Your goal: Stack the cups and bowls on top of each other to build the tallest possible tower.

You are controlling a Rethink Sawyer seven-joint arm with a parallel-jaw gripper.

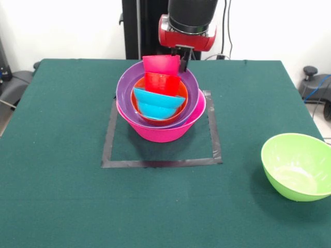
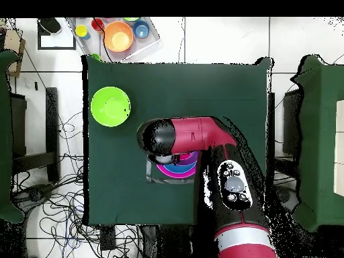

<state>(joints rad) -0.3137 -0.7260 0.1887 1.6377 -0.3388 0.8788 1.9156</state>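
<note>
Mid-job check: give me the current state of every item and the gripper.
pink bowl: upright inside the tape square, tower base
purple bowl: nested in pink
orange bowl: nested in purple
blue bowl: tilted, in orange
red cup: in stack
pink-red cup: topmost, at gripper
lime green bowl: upright, apart, empty

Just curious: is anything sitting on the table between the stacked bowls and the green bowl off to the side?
No. In the front view, only bare green cloth and a strip of dark tape lie between the tower and the lime green bowl.

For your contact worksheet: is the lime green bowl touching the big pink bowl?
Apart. In the front view the lime green bowl sits alone near the table's edge, with bare green cloth between it and the pink bowl; the overhead view shows the same gap.
</note>
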